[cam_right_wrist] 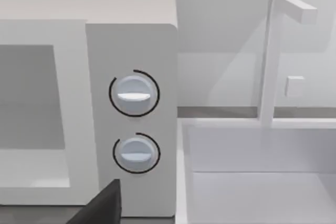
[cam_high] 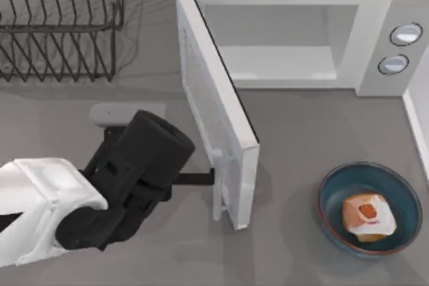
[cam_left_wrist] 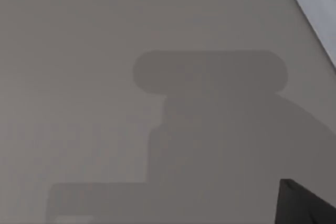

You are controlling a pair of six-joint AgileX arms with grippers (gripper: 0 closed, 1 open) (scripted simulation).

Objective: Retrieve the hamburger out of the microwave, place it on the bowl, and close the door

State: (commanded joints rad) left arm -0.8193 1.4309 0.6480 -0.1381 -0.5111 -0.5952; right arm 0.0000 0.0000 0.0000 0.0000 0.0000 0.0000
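The left hand (cam_high: 209, 178) is low over the grey counter (cam_high: 288, 125), its dark finger reaching straight out to the outer face of the door (cam_high: 218, 115), right by the pale bar handle (cam_high: 220, 189) at the door's free edge; how far the hand is spread I cannot tell, and I cannot tell whether it has hold of anything. The door stands swung partly out from the microwave (cam_high: 375, 38), dark inner face turned toward the cavity (cam_high: 278, 45), which sits beyond the hand and across the door from it. On the far side of the door from the hand, well apart, the hamburger (cam_high: 367, 216) rests inside the bowl (cam_high: 335, 189), red-orange spot up. The two knobs (cam_right_wrist: 134, 94) sit on the microwave's side panel, with a white sink (cam_right_wrist: 252, 182) and its faucet (cam_right_wrist: 275, 51) just beside it. Behind the hand, a wire rack (cam_high: 60, 25) stands on the counter. The left wrist view looks down on bare counter with the arm's shadow.
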